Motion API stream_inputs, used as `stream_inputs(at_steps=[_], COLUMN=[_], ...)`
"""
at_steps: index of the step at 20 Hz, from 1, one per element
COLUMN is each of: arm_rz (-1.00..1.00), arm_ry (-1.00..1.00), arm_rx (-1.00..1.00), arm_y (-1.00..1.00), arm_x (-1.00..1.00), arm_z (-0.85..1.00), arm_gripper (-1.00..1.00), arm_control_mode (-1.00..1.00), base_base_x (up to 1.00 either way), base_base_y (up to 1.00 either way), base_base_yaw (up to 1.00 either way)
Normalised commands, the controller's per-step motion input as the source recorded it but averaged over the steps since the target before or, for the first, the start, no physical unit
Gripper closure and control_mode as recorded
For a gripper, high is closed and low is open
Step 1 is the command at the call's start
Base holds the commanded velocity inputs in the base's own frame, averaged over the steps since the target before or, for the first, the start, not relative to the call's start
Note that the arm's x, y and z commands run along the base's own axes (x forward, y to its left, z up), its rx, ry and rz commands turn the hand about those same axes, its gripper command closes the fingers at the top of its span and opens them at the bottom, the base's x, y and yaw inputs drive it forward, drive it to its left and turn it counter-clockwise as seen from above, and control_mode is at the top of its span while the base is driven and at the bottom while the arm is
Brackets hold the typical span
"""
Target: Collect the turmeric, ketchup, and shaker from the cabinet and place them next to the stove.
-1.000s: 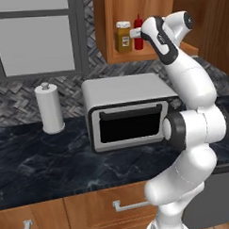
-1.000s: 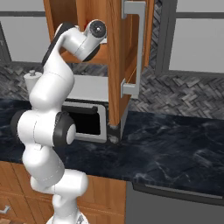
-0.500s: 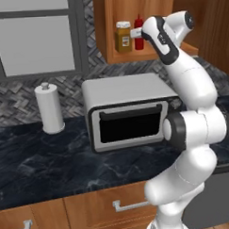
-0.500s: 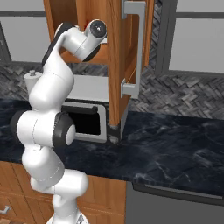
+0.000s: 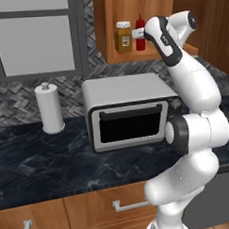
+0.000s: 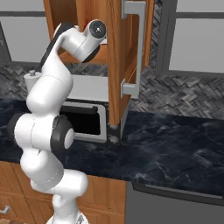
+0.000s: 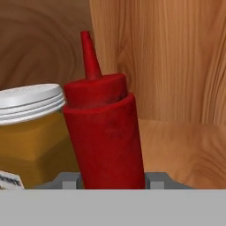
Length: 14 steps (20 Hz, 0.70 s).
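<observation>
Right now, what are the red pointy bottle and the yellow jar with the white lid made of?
The slim red squeeze bottle with the pointed nozzle looks like soft matte plastic: an even, dull red with no sharp glints. The squat amber-yellow jar could be clear glass or plastic, since the yellow powder shows through it. Its ridged white lid looks like plastic. The shelf board under them shows wood grain.

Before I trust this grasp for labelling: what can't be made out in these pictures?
- Gripper: fingertips cut off at hand view's bottom; contact with the ketchup unclear.
- Turmeric: label cropped by hand view's edge.
- Shaker: its spot on the cabinet shelf is blocked by the arm in left base view.
</observation>
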Motion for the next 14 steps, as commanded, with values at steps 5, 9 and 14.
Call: stream_inputs(at_steps=[5, 9, 14], arm_rz=[0.00, -0.01, -0.02], arm_ry=[0.00, 0.00, 0.00], arm_rx=[0.00, 0.00, 0.00], arm_y=[0.00, 0.00, 0.01], arm_x=[-0.53, -0.85, -0.93], arm_z=[0.01, 0.01, 0.00], arm_gripper=[1.00, 1.00, 1.00], arm_control_mode=[-1.00, -1.00, -1.00], base_base_x=[0.00, 0.00, 0.00], base_base_y=[0.00, 0.00, 0.00], base_base_yaw=[0.00, 0.00, 0.00])
